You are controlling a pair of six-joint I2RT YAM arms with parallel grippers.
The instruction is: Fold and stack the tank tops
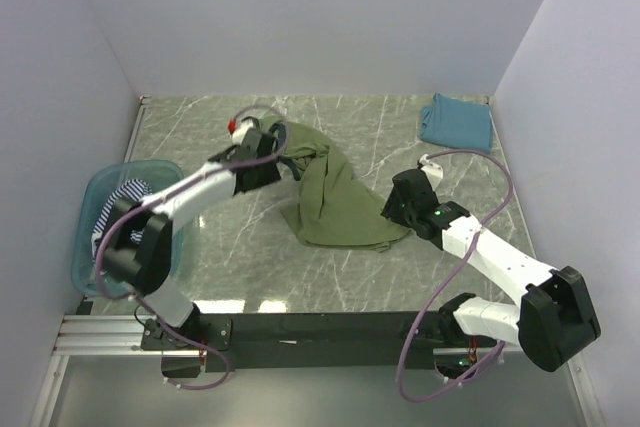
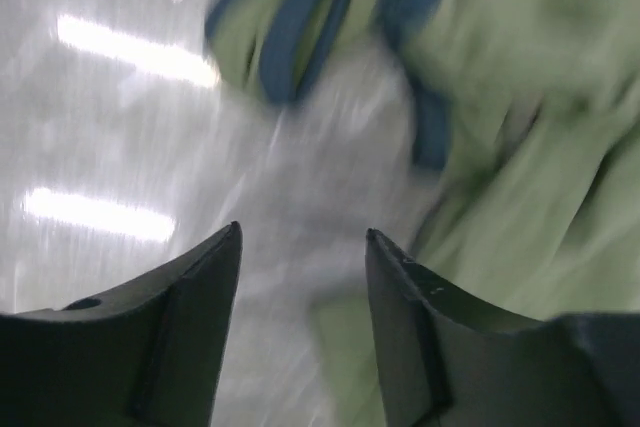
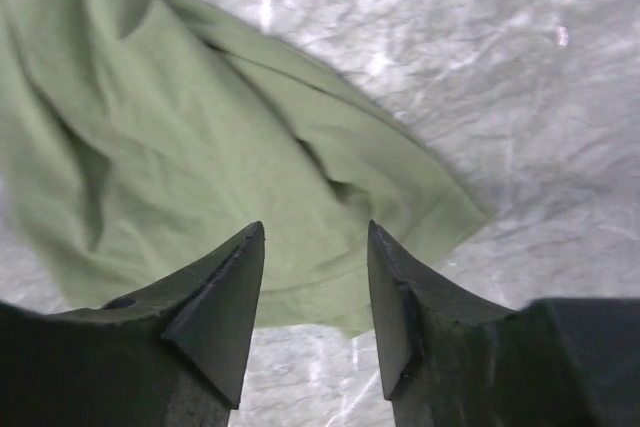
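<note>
Flanking olive top (image 1: 335,197): tub (image 1: 84,232) with striped top (image 1: 127,189), folded teal top (image 1: 456,123).

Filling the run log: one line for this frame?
left gripper: open, over olive top straps | right gripper: open, over hem | teal top: folded, far right | striped top: in tub
</note>
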